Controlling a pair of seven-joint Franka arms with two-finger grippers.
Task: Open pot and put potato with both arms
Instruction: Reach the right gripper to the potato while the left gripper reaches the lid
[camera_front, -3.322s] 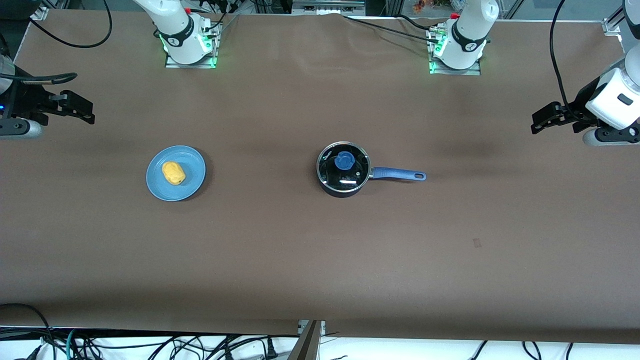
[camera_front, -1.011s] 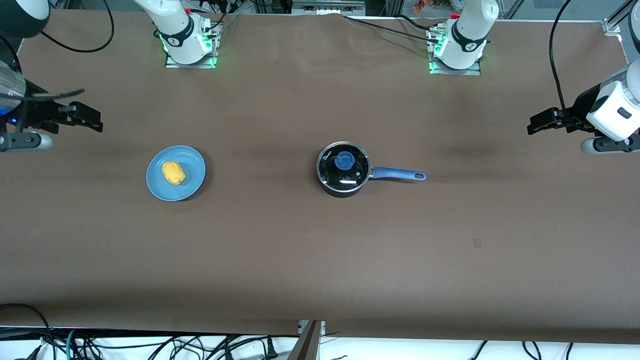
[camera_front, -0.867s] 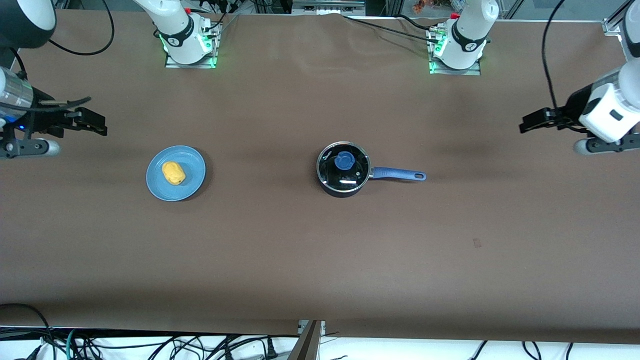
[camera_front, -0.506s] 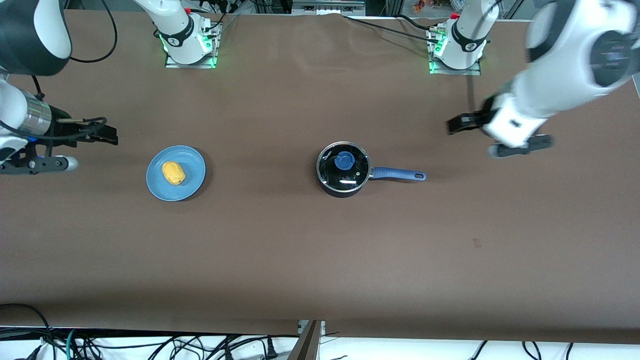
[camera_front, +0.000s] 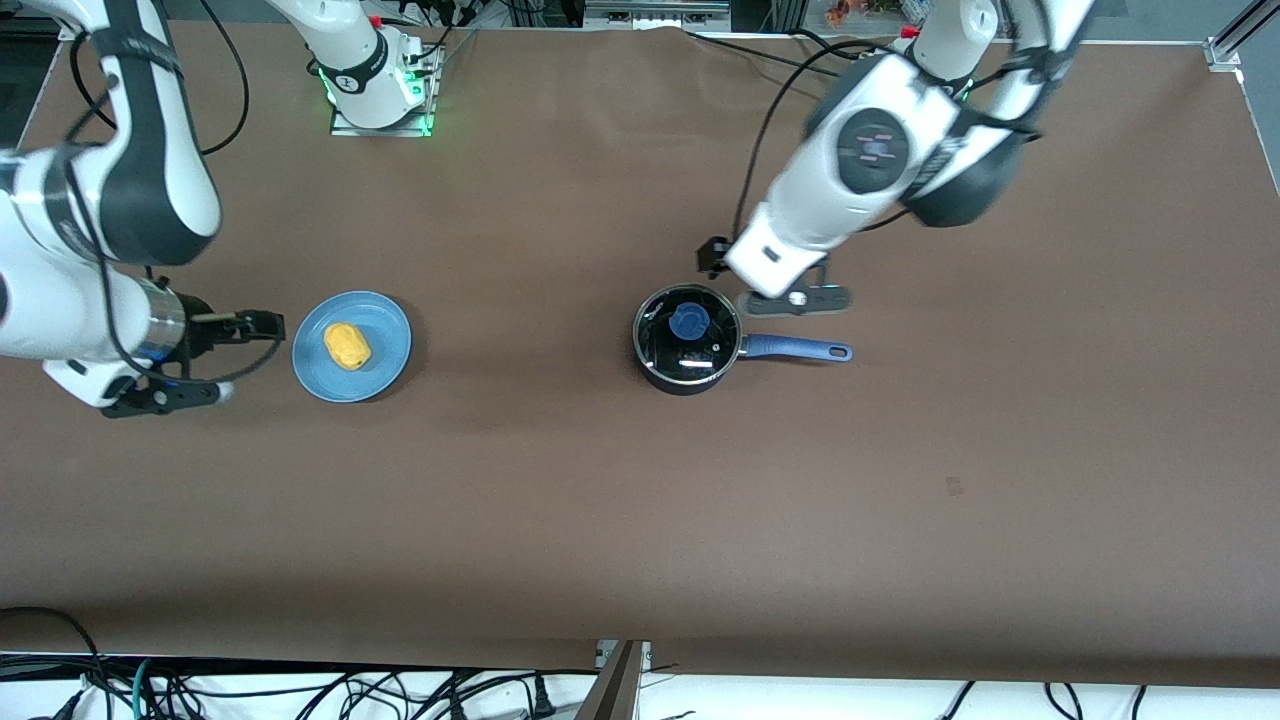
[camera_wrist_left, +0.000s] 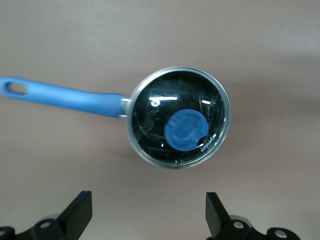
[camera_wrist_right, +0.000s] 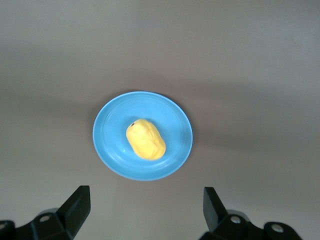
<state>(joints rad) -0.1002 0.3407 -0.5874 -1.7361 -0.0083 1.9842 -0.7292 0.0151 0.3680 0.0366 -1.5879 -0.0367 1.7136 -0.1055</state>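
The black pot stands mid-table with its glass lid on, blue knob up and blue handle toward the left arm's end. The potato lies on a light-blue plate. My left gripper is open and empty, over the table just off the pot's rim. In the left wrist view the lid and knob lie ahead of my left gripper. My right gripper is open and empty, over the table beside the plate. In the right wrist view the potato lies ahead of it.
The brown table stretches bare toward the front camera. The arm bases stand along the table's robot edge. Cables hang below the front edge.
Both arms have swung in from the table's ends. The left gripper now hovers by the pot, the right gripper by the plate. Pot, lid and potato have not moved.
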